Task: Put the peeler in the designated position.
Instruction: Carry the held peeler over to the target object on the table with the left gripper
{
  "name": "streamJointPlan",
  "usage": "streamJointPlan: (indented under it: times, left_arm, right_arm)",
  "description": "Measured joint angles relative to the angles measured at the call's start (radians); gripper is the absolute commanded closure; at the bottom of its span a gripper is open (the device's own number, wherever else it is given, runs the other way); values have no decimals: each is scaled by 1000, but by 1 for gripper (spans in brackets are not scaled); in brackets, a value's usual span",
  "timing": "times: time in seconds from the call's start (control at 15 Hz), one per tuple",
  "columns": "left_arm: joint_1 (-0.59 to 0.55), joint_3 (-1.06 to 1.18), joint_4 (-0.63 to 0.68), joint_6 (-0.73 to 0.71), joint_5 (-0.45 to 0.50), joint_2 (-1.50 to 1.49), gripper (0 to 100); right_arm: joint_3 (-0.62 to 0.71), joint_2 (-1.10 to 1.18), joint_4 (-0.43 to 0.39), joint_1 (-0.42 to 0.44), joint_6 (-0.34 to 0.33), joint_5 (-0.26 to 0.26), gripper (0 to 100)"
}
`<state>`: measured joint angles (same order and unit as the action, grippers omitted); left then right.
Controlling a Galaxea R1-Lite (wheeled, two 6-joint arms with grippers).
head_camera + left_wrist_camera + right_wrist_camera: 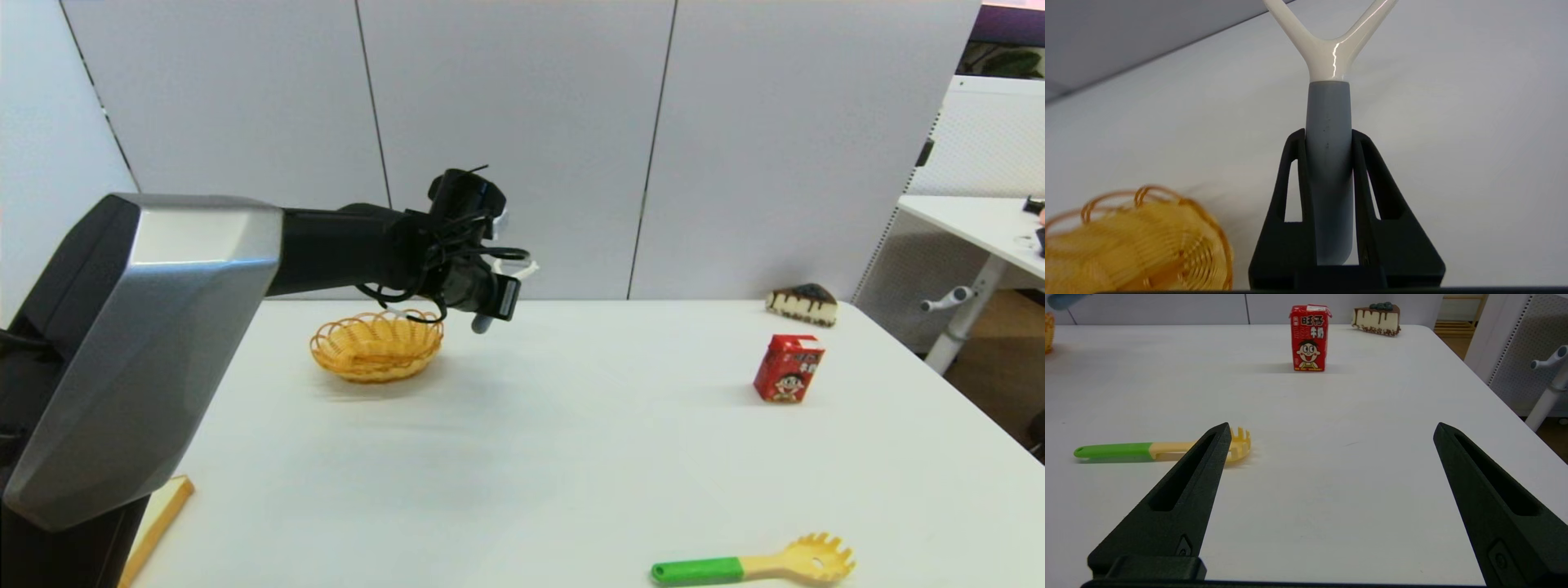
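My left gripper [1328, 136] is shut on the peeler [1328, 134], its two black fingers clamping the grey handle while the white forked head sticks out past them. In the head view the left gripper [494, 304] hangs in the air above the far left part of the white table, just right of the wicker basket, with the peeler [483, 323] showing as a grey stub below and a white tip beside it. The blade is out of view. My right gripper [1331, 433] stays open low over the table's near right part, nothing between its fingers. The designated position bears no mark.
A yellow wicker basket [376, 345] stands at the far left. A red drink carton [788, 368] and a cake slice [803, 304] sit at the right. A green-handled yellow pasta spoon [751, 565] lies near the front edge. A wooden board [159, 523] lies at the front left.
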<state>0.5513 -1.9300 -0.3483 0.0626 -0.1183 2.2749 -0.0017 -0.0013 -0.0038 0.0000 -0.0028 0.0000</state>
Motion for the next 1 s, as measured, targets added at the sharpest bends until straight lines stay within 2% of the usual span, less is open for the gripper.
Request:
streamJointPlan:
  times: [0.27, 1.0]
  left_arm:
    - [7, 48, 4, 159, -165, 29, 100]
    - [9, 71, 0, 218, -174, 55, 100]
  right_arm:
    - [0, 0, 0, 0, 0, 0, 0]
    - [0, 0, 0, 0, 0, 0, 0]
